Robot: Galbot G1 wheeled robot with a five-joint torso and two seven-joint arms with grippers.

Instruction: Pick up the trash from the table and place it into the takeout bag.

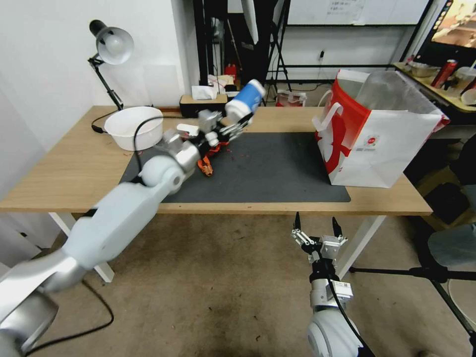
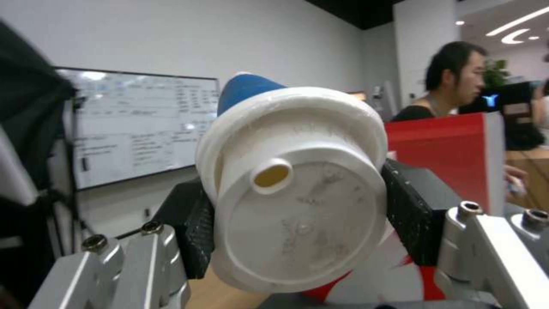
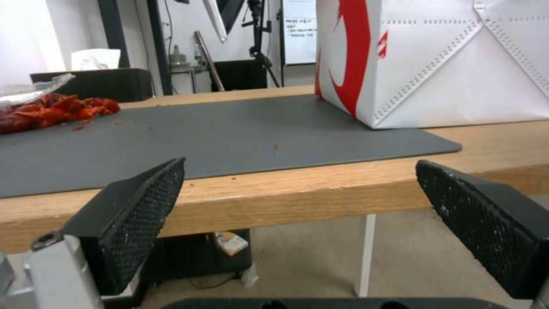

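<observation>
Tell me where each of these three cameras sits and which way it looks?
Head view: high up, looking down at the table; both arms show.
Left wrist view: behind the left gripper, its fingers clamping the blue white-lidded cup.
Right wrist view: just above table height, between open fingers.
All three share the takeout bag.
</observation>
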